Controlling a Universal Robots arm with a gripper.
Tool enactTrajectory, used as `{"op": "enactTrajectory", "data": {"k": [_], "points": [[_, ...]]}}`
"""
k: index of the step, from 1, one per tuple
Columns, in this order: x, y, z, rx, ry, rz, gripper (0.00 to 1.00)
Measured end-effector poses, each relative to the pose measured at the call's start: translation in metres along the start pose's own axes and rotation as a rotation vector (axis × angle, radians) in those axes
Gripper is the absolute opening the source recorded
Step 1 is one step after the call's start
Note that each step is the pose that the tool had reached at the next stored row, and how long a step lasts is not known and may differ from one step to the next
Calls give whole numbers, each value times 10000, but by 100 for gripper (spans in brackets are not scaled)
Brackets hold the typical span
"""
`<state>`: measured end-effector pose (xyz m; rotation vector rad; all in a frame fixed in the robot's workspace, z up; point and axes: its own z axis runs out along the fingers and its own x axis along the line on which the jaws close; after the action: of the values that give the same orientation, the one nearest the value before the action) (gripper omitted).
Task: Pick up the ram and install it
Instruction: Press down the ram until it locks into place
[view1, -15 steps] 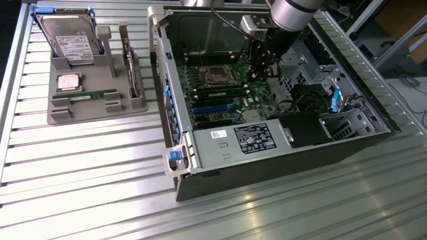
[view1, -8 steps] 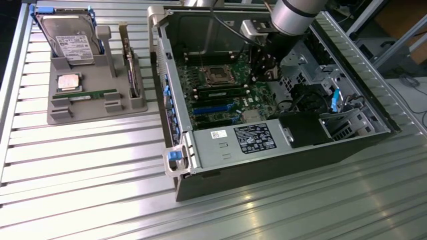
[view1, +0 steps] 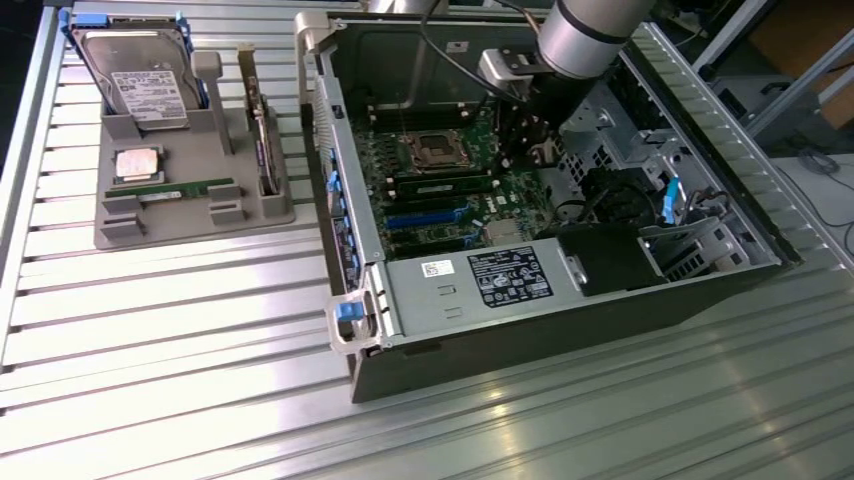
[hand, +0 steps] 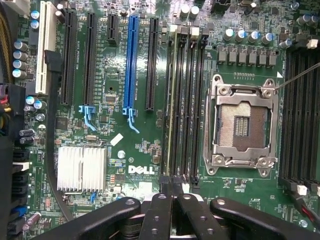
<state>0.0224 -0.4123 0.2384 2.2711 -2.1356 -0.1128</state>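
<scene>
A ram (hand: 171, 100) stands edge-up in one of the black memory slots (hand: 192, 100) on the green motherboard, beside the empty processor socket (hand: 243, 122). My gripper (hand: 172, 184) is shut, its black fingertips (hand: 164, 186) pressed together right over the near end of that stick; I cannot tell whether they touch it. In the exterior view the same ram (view1: 441, 187) sits inside the open computer case (view1: 534, 300), with my gripper (view1: 531, 150) low over the board at its right end. A second ram (view1: 171, 190) lies on the grey tray (view1: 127, 232).
The tray, on the exterior view's left, also holds a hard drive (view1: 140, 75), a square silver processor (view1: 138, 163) and an expansion card (view1: 260, 130). Inside the case are a power supply (view1: 487, 280), drive cage (view1: 681, 240), a silver heatsink (hand: 82, 168) and cables. Case walls enclose the motherboard.
</scene>
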Motion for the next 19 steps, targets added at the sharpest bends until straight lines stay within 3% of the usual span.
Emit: {"op": "enactTrajectory", "data": {"k": [10,12,19], "points": [[8,-5,77,-6,25,-111,11],[2,0,-12,-3,18,-111,11],[-24,29,-461,-5,23,-111,11]]}}
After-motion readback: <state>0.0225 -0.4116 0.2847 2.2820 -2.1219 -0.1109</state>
